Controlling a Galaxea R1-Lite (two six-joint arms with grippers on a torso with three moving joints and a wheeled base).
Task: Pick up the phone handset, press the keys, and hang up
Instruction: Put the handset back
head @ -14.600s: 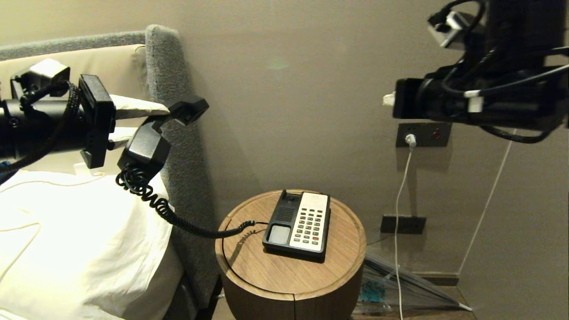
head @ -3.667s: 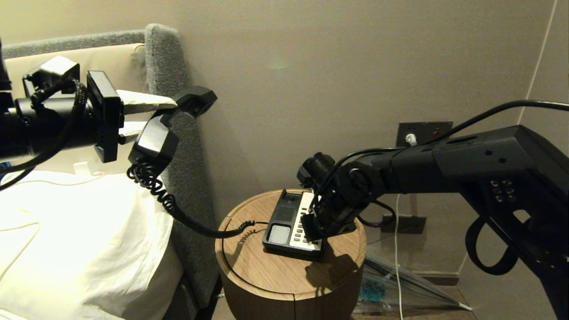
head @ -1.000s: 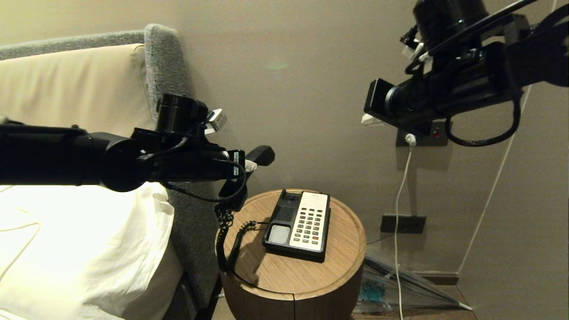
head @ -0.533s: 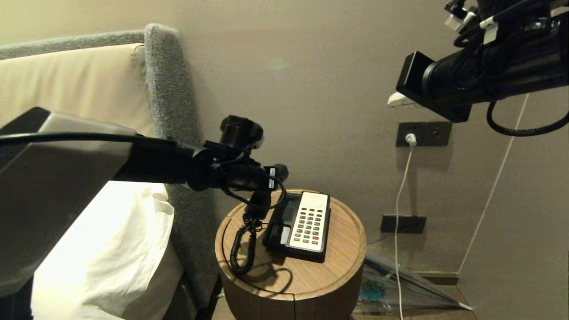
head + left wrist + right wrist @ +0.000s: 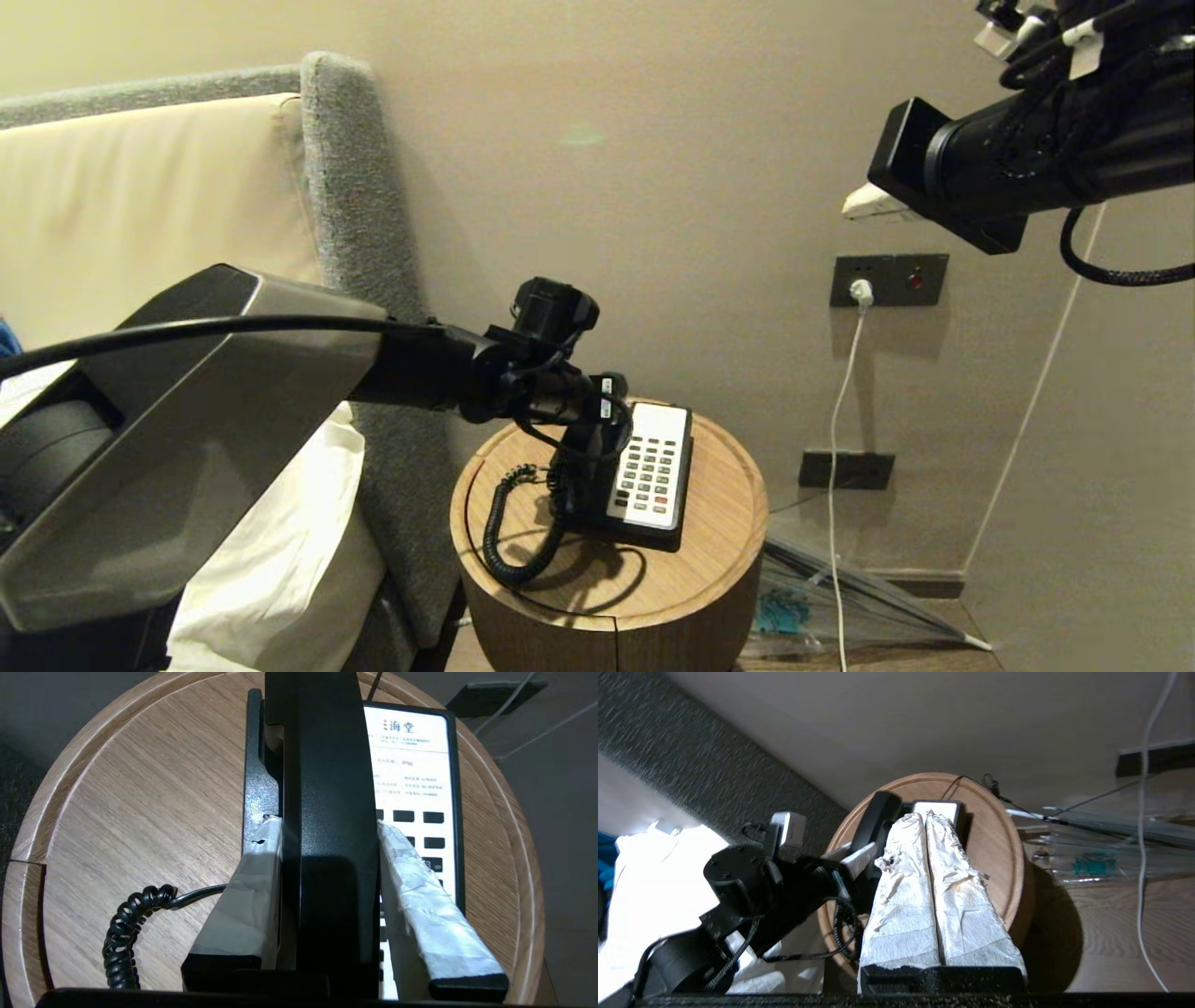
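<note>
the left gripper (image 5: 327, 826) pinches the long black plastic phone handset (image 5: 327, 788) at its stiff, light, probably slippery middle, over the cradle beside the dark grey keys (image 5: 649, 471). the right gripper (image 5: 927, 816), pressed together, hangs high.

The phone handset (image 5: 327, 812) is seen in smooth, faintly glossy black plastic. The round table (image 5: 140, 788) is finished in matt, grained wood. The fingers (image 5: 420, 896) of the left gripper (image 5: 327, 826) are wrapped in crinkled white tape. At nine o'clock, the headboard edge (image 5: 355, 205) is covered in coarse grey cloth.
</note>
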